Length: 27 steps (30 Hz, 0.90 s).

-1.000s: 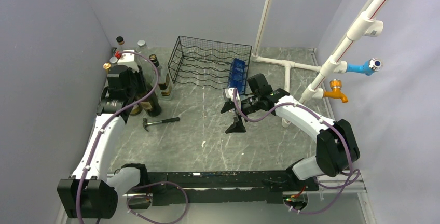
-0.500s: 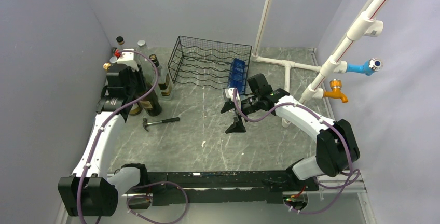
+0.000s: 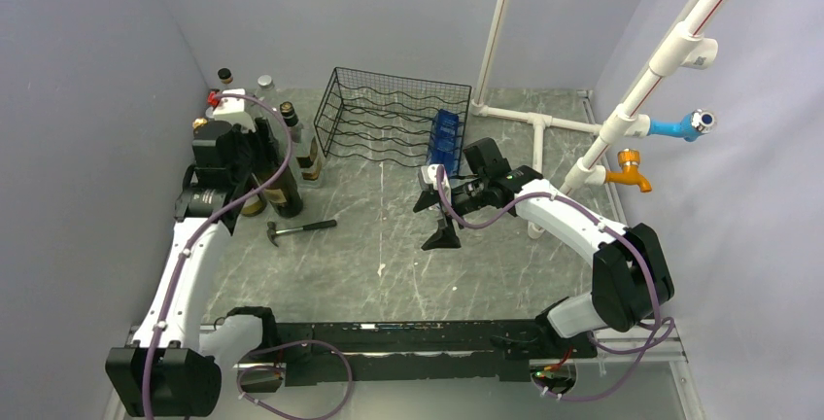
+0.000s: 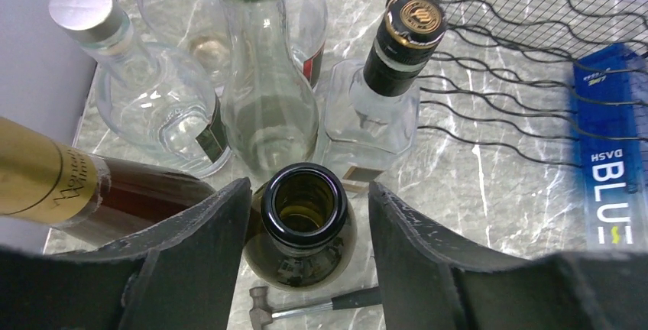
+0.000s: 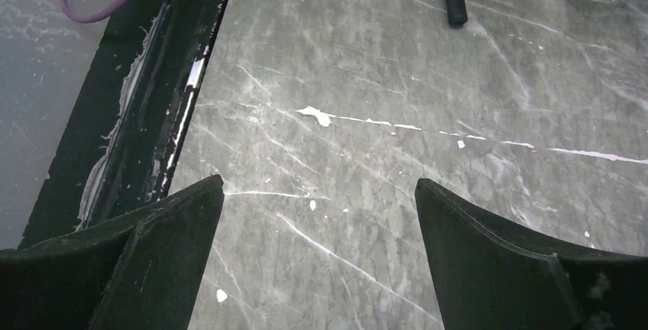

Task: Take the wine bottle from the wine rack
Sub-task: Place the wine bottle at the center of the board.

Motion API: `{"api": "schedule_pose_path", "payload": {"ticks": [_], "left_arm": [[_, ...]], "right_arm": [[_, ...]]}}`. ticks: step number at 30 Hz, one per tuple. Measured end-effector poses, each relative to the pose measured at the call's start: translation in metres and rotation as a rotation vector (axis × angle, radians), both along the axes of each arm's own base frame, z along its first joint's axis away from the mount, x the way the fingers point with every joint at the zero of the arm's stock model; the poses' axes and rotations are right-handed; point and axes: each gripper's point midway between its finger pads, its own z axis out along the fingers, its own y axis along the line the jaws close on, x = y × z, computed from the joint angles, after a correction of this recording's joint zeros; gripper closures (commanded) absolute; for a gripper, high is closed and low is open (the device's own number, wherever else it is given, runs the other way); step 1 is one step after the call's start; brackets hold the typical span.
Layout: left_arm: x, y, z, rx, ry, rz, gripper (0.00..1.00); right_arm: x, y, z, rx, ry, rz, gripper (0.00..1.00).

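The bottle (image 4: 299,257) has just been released: the left gripper (image 4: 306,189) is now parted, clear of its neck. It is stood far left, off the rack (image 3: 389,119). The right gripper (image 5: 319,183) is held wide, empty.

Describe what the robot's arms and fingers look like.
The left arm and the right arm have white links and bulky black joint housings; a purple cable loops along each. The fingers are matte black, broad, tapering wedges, lightly scuffed.
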Motion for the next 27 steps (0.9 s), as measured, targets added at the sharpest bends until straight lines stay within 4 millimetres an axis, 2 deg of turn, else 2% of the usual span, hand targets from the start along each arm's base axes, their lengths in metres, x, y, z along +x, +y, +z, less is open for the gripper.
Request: {"api": "schedule_pose_path", "payload": {"ticks": [6, 13, 23, 27], "left_arm": [[-0.007, -0.002, 0.020, -0.008, -0.056, -0.010, 0.18], [-0.020, -0.006, 0.035, -0.023, -0.097, -0.029, 0.01], [-0.056, -0.022, 0.072, -0.123, -0.219, -0.082, 0.00], [-0.072, -0.034, 0.069, -0.181, -0.242, -0.133, 0.01]], "right_arm": [[0.001, 0.000, 0.000, 0.000, 0.000, -0.002, 0.01], [0.001, -0.001, 0.000, -0.001, 0.001, -0.005, 0.01], [0.000, -0.004, -0.002, -0.009, 0.009, -0.005, 0.00], [-0.001, -0.005, -0.001, -0.010, 0.010, -0.006, 0.00]]}}
